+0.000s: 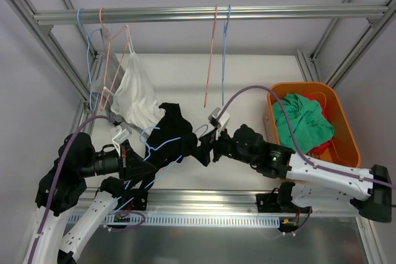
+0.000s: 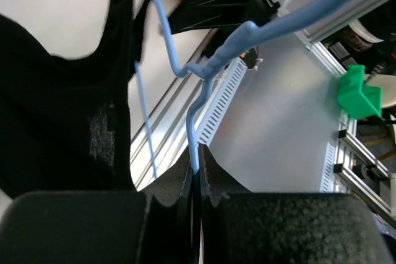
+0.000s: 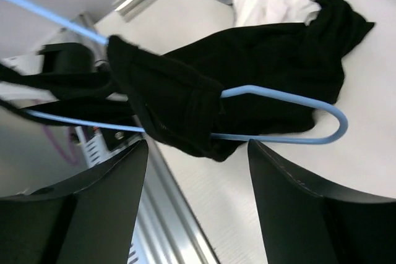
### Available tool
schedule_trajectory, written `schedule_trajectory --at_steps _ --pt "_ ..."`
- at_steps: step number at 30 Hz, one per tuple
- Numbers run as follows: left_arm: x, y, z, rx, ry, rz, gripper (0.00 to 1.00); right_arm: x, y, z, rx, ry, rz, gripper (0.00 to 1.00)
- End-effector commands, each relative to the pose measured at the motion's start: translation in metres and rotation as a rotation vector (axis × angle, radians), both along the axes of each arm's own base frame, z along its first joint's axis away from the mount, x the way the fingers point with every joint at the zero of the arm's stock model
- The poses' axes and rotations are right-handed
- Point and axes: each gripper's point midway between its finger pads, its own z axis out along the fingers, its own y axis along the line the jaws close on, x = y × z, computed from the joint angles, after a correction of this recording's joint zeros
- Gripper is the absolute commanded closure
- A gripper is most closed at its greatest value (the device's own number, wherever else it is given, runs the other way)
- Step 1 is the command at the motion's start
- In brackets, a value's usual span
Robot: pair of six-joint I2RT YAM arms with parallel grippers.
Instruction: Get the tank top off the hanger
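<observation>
Top view: the black tank top (image 1: 176, 129) is draped on the blue hanger (image 1: 162, 147) above the desk (image 1: 179, 78), between both arms. Left wrist: the left fingers (image 2: 216, 196) are clamped on the hanger's wire. Right wrist: the right fingers (image 3: 93, 214) are spread apart, with bunched fabric just ahead between them.

Top view overhead, far; wrists close; all share hanger (image 2: 247, 31).

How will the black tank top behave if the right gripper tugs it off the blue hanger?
Probably floppy: the black tank top drapes and bunches over the blue hanger. It likely stretches before sliding, since a fold wraps around the wire. The thin hanger may flex or twist under the pull, though the left gripper pinches its wire.
</observation>
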Motion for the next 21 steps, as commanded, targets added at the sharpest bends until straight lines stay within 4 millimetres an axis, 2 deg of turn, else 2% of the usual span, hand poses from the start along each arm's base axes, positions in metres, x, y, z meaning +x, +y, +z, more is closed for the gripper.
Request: schedule_trajectory --at_steps 1,2,4,5,8,9,11,16,18,19,21 --pt "-0.018 -0.007 0.012 -0.074 0.037 -0.089 1.00 0.039 0.010 0.042 0.054 -0.144 -0.223 0.31" --pt "-0.019 -0.007 0.013 -0.075 0.038 -0.092 1.00 0.040 0.016 0.033 0.013 -0.167 -0.229 0.39" --pt "-0.018 -0.008 0.013 -0.073 0.039 -0.091 1.00 0.039 0.021 0.033 0.005 -0.174 -0.229 0.50" --pt "-0.018 -0.007 0.014 -0.073 0.033 -0.089 1.00 0.040 0.022 0.033 0.005 -0.176 -0.230 0.65" --pt "-0.012 -0.005 0.014 -0.062 0.017 -0.054 1.00 0.042 0.015 0.033 0.008 -0.178 -0.260 1.00" --pt "-0.011 -0.005 0.014 -0.057 0.013 -0.048 1.00 0.042 0.007 0.042 0.035 -0.183 -0.275 1.00" --pt "-0.008 -0.005 0.013 -0.051 0.017 -0.042 1.00 0.047 -0.009 0.045 0.043 -0.192 -0.333 1.00" --pt "-0.010 -0.011 0.013 -0.053 0.052 -0.103 1.00 0.057 -0.081 0.070 0.098 -0.232 -0.530 1.00" --pt "-0.014 -0.013 0.019 -0.066 0.050 -0.142 1.00 0.065 -0.109 0.072 0.071 -0.262 -0.619 1.00" --pt "-0.016 -0.013 0.024 -0.075 0.043 -0.160 1.00 0.067 -0.127 0.080 0.088 -0.275 -0.659 1.00" --pt "-0.024 -0.014 0.042 -0.098 -0.006 -0.200 1.00 0.076 -0.155 0.079 0.052 -0.293 -0.753 1.00"
